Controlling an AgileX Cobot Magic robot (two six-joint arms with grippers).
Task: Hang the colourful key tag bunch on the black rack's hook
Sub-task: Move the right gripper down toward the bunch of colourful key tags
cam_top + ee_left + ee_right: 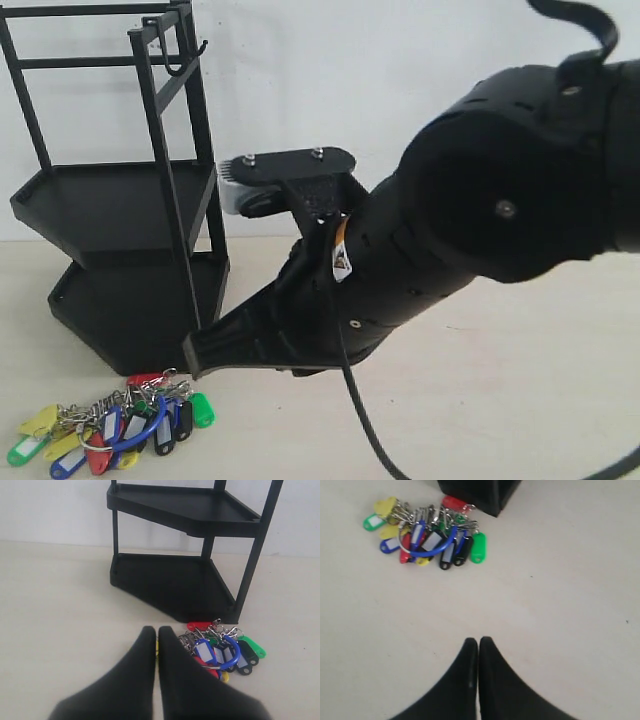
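The colourful key tag bunch (110, 428) lies on the table in front of the black rack (120, 200), its big blue loop (432, 550) flat across the tags. At the rack's top, the hook (182, 68) is bare. My right gripper (190, 355) reaches in from the right, shut and empty, and in the right wrist view (478, 641) it sits well short of the bunch (427, 537). My left gripper (156, 630) is shut well above the table, with the bunch (222, 650) ahead and below. A sliver of yellow tag shows through its gap. The exterior view does not show it.
The rack's lower tray (170, 582) stands directly behind the bunch, its corner post (250, 565) close to the tags. A white wall backs the pale table (480, 400). The right arm's bulk and a cable (360, 420) fill the middle of the exterior view.
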